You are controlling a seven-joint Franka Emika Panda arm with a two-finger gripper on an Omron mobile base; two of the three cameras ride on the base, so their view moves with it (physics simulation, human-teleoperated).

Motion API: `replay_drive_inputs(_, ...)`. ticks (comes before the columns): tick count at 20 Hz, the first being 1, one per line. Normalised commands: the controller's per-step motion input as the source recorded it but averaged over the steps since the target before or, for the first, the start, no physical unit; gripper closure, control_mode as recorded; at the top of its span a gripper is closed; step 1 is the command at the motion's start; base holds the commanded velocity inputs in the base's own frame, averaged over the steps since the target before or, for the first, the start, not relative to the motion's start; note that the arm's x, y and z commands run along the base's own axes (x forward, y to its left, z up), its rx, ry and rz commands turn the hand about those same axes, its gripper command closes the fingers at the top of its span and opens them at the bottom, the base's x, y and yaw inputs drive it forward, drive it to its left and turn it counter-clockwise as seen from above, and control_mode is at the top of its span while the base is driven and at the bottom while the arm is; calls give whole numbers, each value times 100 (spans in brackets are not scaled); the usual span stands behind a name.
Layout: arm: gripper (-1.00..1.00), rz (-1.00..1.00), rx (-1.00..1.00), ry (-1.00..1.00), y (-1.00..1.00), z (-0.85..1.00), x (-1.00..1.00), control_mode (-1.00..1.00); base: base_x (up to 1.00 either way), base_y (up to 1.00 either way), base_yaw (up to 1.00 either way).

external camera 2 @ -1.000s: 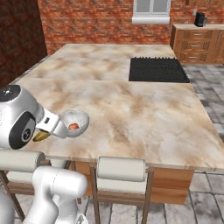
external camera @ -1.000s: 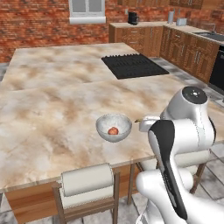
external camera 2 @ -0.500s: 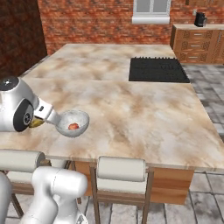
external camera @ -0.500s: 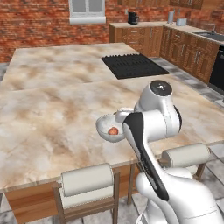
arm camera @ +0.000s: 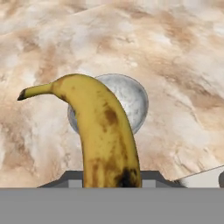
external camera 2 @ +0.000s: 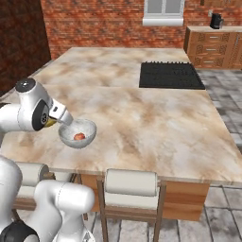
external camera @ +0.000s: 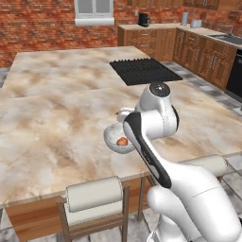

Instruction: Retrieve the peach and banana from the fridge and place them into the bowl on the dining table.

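- We see the banana (arm camera: 105, 131) rising from the bottom of the hand view, yellow with brown blotches and a dark stem tip pointing to that view's left; the tool is clenched on its lower end, where a dark patch sits.
- In the hand view the bowl (arm camera: 133, 98) lies beyond the banana, and the fruit's curved body covers most of it, so we cannot see its contents from there.
- From the left base view the bowl (external camera: 111, 137) rests on the desk (external camera: 56, 123) near its front edge, and the peach (external camera: 122, 141) sits inside it, reddish-orange against the pale wall.
- The right base view shows the same bowl (external camera 2: 66, 137) with the peach (external camera 2: 79, 136) in it, and the arm's wrist reaches down to the bowl's rim from the left; a sliver of yellow shows under the wrist.
- We cannot tell from either base view whether the banana touches the bowl or hangs just above it.
- The black cooktop (external camera: 144, 71) is set into the desk well beyond the bowl.
- Two padded chairs (external camera 2: 130, 189) are tucked against the desk's front edge.
- A brick wall with a window (external camera 2: 163, 12) and wooden cabinets (external camera: 189, 47) stand behind.
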Motion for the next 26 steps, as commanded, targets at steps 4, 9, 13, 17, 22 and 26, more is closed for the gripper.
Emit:
replay_drive_inputs(4, 100, 0, 0, 0, 0, -55, 60, -100, 0, 0, 0)
replay_drive_inputs(9, 100, 0, 0, 5, 0, -59, 57, -100, 0, 0, 0)
replay_drive_inputs(13, 100, 0, 0, 5, 0, -41, 31, -100, 0, 0, 0)
replay_drive_inputs(17, 100, 0, 0, 6, 0, -23, 23, -100, 0, 0, 0)
replay_drive_inputs(22, 100, -1, 0, 6, 3, -8, 20, -100, 0, 0, 0)
replay_drive_inputs(26, 100, -2, 0, 5, 3, -19, 27, -100, 0, 0, 0)
